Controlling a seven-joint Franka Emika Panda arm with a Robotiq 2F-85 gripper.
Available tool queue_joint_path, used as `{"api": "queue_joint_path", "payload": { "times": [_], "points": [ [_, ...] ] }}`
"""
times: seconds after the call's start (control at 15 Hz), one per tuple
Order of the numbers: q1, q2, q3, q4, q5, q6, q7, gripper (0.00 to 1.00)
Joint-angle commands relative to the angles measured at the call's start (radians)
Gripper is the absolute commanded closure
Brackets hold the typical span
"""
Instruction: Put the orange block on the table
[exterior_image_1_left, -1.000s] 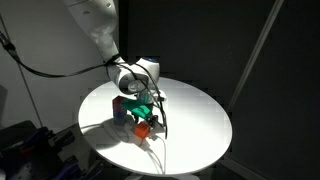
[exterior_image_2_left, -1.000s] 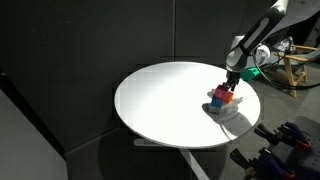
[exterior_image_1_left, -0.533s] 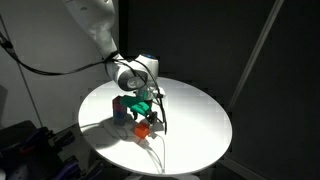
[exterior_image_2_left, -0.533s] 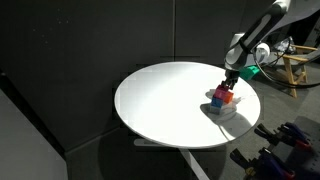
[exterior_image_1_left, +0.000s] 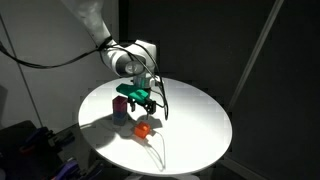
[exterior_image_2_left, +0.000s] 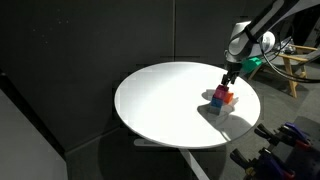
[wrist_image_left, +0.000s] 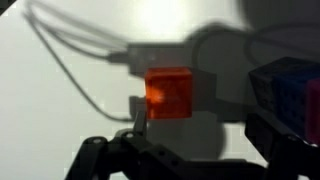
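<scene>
- On the table (wrist_image_left: 60, 110), flat at mid-frame in the wrist view: the orange block (wrist_image_left: 167, 93), resting on the white top alone.
- In an exterior view, low and centre (exterior_image_1_left: 143, 129), just below and right of the maroon and blue cubes (exterior_image_1_left: 122, 108), not stacked on them.
- Above it, near the centre of that frame: the gripper (exterior_image_1_left: 137, 97), jaws spread, nothing held.
- In the wrist view, dark fingers (wrist_image_left: 138, 128) along the bottom edge, block beyond them, no contact.
- Judged from this: placement done, block down and free. Left at most: drawing the arm off without nudging the cubes.
</scene>
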Motion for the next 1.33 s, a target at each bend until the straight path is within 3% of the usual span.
{"api": "queue_joint_path", "payload": {
  "times": [0.0,1.27],
  "points": [
    [0.033,-0.089,-0.017,-0.040,-0.052,-0.046,0.054,0.00],
    [0.113,-0.308,-0.008,-0.159,-0.155,-0.140,0.153,0.00]
  ]
}}
